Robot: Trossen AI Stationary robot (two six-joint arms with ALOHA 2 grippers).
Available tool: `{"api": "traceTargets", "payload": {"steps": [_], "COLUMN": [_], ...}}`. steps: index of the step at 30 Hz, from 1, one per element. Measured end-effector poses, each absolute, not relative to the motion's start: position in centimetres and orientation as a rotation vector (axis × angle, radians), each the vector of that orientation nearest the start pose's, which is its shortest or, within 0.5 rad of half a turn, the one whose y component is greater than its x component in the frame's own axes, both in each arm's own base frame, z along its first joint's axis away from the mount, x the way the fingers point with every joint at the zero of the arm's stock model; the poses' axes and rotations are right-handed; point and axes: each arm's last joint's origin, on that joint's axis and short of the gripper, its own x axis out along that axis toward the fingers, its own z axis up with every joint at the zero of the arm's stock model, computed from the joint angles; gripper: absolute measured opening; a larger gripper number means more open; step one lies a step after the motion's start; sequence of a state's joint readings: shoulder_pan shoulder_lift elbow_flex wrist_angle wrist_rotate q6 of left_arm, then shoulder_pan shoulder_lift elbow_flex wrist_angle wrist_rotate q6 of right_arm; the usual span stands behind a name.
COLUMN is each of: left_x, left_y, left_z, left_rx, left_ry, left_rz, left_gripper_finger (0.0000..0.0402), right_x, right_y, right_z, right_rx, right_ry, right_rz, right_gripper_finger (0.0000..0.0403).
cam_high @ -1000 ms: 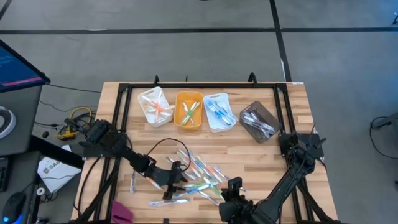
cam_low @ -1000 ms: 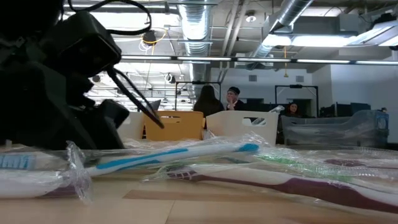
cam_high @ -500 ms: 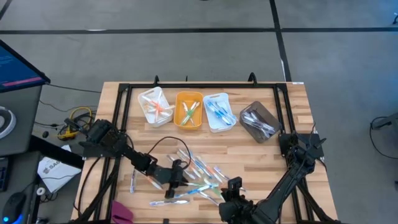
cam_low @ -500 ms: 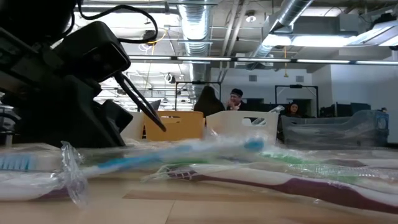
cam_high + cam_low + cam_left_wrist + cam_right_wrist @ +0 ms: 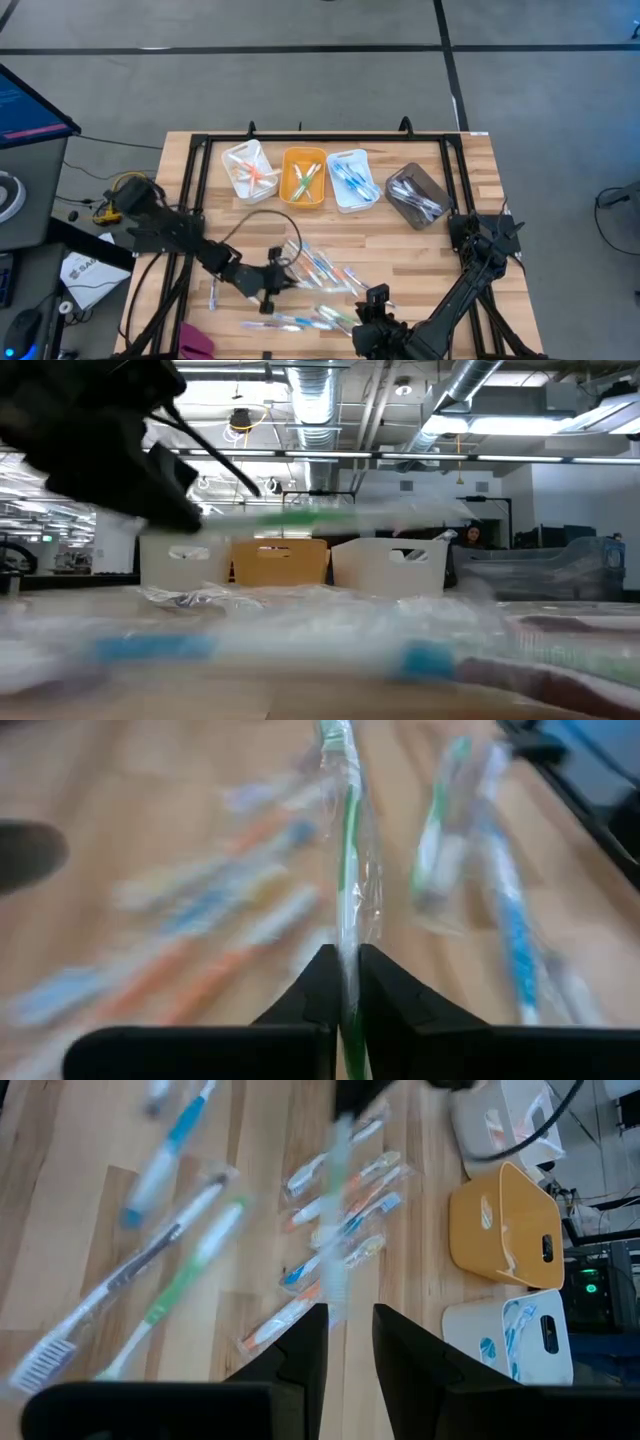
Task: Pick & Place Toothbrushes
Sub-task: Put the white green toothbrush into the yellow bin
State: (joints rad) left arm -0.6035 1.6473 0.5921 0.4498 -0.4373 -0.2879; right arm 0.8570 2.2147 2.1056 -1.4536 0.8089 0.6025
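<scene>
1. High view: the left gripper (image 5: pixel 281 277) sits over the near-left part of the wooden table (image 5: pixel 460 180). Its fingers are too small to read here. The loose toothbrushes (image 5: pixel 325 272) lie just right of it, and four bins (image 5: pixel 303 177) stand well beyond. The right gripper (image 5: pixel 377 297) waits at the near edge.
2. Low view: blurred; a green toothbrush (image 5: pixel 300 517) hangs above the table beside the dark left arm.
3. Left wrist view: the fingers (image 5: pixel 318 982) are pressed together, pinching the wrapped green toothbrush (image 5: pixel 347 850), which runs forward from them.
4. Right wrist view: the fingers (image 5: pixel 303 1342) stand slightly apart, holding nothing, with toothbrushes scattered ahead.
</scene>
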Motion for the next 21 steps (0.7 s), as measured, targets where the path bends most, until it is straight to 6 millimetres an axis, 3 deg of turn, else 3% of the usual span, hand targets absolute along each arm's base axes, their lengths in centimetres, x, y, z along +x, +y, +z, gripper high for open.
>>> {"api": "traceTargets", "payload": {"steps": [6, 12, 16, 21], "left_x": [23.5, 23.3, 24.3, 26.0], "left_y": [-13.8, -10.5, -7.2, -2.8], "left_z": [17.6, 20.9, 21.4, 20.1], "left_rx": [0.039, 0.007, -0.046, -0.147], "left_ry": [0.392, 0.239, 0.211, 0.247], "left_rz": [0.132, 0.458, 0.611, 0.709], "left_gripper_finger": [0.0014, 0.0014, 0.0014, 0.0014], "right_x": [29.7, 29.7, 29.7, 29.7], "right_y": [31.1, 31.1, 31.1, 31.1], "right_z": [26.0, 26.0, 26.0, 26.0], "right_rx": [-0.607, -0.605, -0.605, -0.605], "right_ry": [0.969, 0.968, 0.968, 0.968], "right_rz": [-0.263, -0.264, -0.264, -0.264], "right_gripper_finger": [0.0075, 0.0075, 0.0075, 0.0075]}}
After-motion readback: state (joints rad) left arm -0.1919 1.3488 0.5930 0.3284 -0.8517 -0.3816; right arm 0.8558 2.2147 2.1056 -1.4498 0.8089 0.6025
